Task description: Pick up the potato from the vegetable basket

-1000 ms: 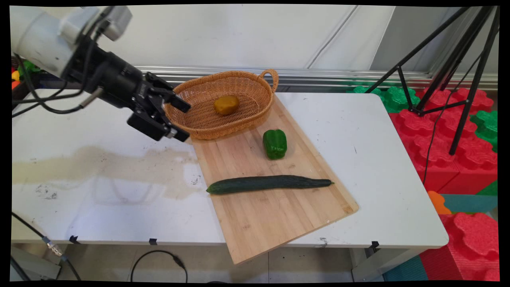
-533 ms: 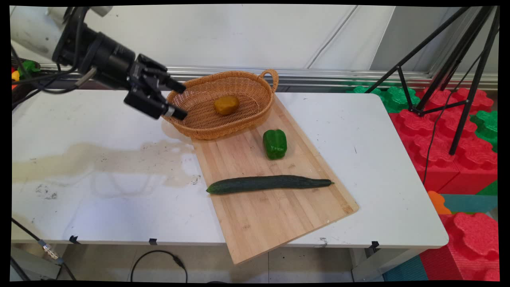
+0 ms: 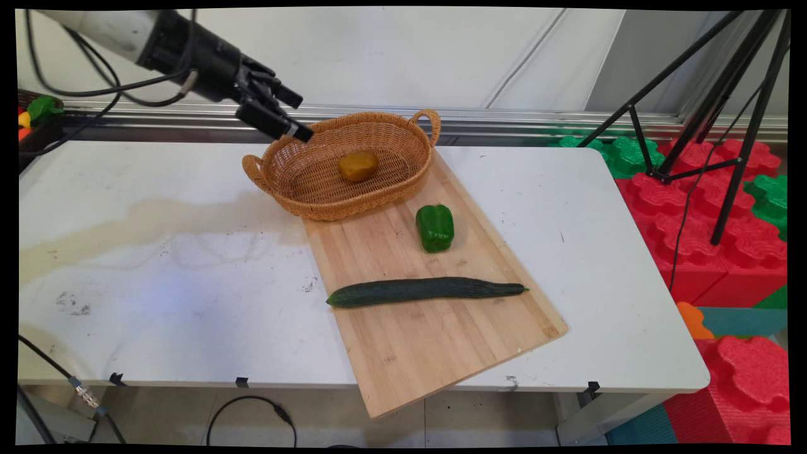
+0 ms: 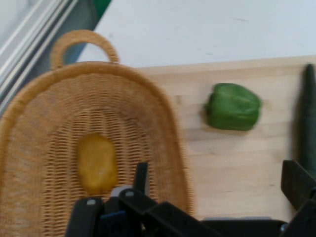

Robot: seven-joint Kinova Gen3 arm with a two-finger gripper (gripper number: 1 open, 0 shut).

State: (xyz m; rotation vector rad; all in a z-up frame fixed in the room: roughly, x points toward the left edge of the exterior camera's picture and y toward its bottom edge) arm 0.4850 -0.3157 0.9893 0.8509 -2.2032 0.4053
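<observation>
My gripper [image 3: 296,116] hangs open and empty above the far left rim of an oval wicker basket [image 3: 353,208], pointing down toward the right. A yellow-brown rounded vegetable [image 3: 358,166] lies inside the basket. The hand view looks down into the basket [image 4: 170,123] at the yellow vegetable [image 4: 96,163], with my gripper [image 4: 219,185] spread wide over the basket's rim and the board. A green bell pepper [image 3: 435,227] and a long dark cucumber [image 3: 425,291] lie on the wooden cutting board [image 3: 429,347]. The pepper [image 4: 232,106] and cucumber [image 4: 309,123] also show in the hand view.
The board [image 4: 232,168] lies slanted on the white table [image 3: 157,284], overhanging its near edge. A black tripod [image 3: 712,113] stands right of the table over red and green foam blocks [image 3: 712,252]. Black cables [image 3: 75,88] hang from the arm at left.
The gripper has moved back and to the right, from beside the basket's left handle to above its far left rim. Its fingers stay open. Nothing else has moved.
</observation>
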